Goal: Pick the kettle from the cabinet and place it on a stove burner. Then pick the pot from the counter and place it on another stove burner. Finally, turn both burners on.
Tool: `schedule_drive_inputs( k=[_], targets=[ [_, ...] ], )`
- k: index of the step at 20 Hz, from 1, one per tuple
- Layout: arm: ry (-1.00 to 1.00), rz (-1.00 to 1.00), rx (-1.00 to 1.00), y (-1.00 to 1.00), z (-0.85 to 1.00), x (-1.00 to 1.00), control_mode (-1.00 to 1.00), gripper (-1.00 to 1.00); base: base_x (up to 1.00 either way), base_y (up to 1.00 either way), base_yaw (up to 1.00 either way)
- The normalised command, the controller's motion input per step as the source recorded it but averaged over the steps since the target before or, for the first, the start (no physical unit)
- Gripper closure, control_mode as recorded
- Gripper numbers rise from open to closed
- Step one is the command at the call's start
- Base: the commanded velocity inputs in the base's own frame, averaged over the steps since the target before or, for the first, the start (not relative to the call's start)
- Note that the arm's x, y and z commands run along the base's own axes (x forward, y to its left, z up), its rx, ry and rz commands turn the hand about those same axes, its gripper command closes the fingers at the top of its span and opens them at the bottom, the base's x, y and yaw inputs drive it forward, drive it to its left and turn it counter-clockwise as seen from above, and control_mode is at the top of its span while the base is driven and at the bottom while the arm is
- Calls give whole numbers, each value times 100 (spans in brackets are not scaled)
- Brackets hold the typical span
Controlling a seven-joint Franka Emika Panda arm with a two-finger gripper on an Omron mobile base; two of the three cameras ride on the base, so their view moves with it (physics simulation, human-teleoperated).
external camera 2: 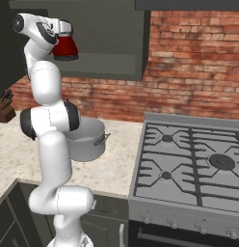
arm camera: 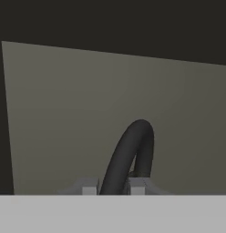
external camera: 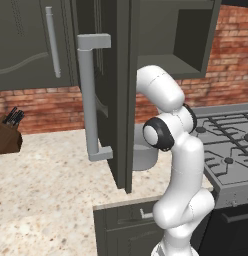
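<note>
The red kettle [external camera 2: 66,48] sits on the shelf of the open wall cabinet [external camera 2: 112,43]. In the hand view its black loop handle [arm camera: 133,145] rises between my two fingertips, and my gripper [arm camera: 113,187] is shut on the handle. The cabinet door [external camera: 103,100] stands swung open toward me. The grey pot [external camera 2: 87,140] stands on the beige counter [external camera: 46,190] behind my arm, left of the stove [external camera 2: 189,164]. Its burners [external camera 2: 167,138] [external camera 2: 221,161] are bare under black grates.
The open door's long bar handle [external camera: 88,100] hangs close to my arm's left. A knife block [external camera: 7,135] stands at the far left of the counter by the brick wall. Stove knobs [external camera 2: 174,224] line the cooktop's front.
</note>
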Motion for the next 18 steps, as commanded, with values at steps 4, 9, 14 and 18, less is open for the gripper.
schedule_drive_inputs(
  k=[4, 9, 14, 18],
  targets=[
    [0, 0, 0, 0, 0, 0, -100, 100, 0, 0, 0],
    [0, 0, 0, 0, 0, 0, -100, 100, 0, 0, 0],
    [0, 0, 0, 0, 0, -9, -100, 100, 0, 0, 0],
    [0, 0, 2, 0, 0, -28, -100, 100, 0, 0, 0]
  ],
)
